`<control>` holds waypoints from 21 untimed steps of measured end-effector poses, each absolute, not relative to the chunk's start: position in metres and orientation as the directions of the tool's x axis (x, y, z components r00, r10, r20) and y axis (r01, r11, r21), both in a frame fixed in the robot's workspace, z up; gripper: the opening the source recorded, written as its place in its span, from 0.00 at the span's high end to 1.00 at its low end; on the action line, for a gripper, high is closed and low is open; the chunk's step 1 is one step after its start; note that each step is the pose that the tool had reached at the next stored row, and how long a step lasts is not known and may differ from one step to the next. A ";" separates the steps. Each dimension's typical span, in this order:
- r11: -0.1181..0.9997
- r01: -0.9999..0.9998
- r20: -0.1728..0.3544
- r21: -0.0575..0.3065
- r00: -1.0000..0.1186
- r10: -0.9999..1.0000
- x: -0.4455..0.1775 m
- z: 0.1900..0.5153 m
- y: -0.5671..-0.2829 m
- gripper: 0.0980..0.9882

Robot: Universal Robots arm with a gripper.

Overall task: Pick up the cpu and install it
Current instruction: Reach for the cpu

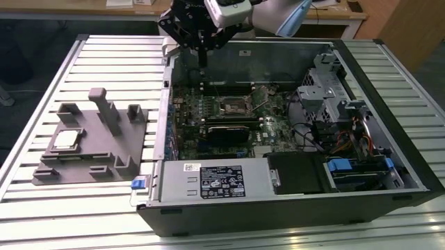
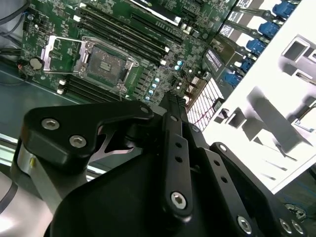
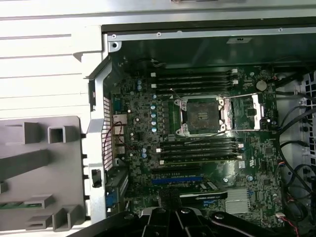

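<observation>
Slatted table: cpu sits in grey fixture, w/ end effector clenched empty over open PC case.

A workshop-like robotics lab is indicated by a slotted aluminium worktop, an opened computer case and far wooden desks.

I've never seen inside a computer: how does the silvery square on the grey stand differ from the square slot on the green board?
The cpu is pale and silvery; the socket is dark, ringed by a shiny metal frame. The cpu lies on the grey fixture outside the case; the socket sits on the green board inside it, empty. Both are square and lie flat.
</observation>
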State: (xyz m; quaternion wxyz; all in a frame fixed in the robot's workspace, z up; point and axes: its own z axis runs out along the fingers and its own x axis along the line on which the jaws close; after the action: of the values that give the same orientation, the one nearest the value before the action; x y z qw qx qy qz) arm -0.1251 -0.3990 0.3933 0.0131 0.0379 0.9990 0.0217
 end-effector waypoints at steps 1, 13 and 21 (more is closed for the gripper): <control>0.996 0.075 -0.024 0.044 -0.997 0.076 -0.126 0.393 -0.399 0.99; 0.996 0.075 -0.024 0.044 -0.997 0.076 -0.141 0.393 -0.399 0.99; 0.996 0.075 -0.025 0.044 -0.997 0.076 -0.158 0.393 -0.399 0.99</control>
State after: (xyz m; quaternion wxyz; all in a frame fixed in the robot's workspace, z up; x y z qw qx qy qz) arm -0.1582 -0.3989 0.3929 0.0132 0.0380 0.9990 0.0217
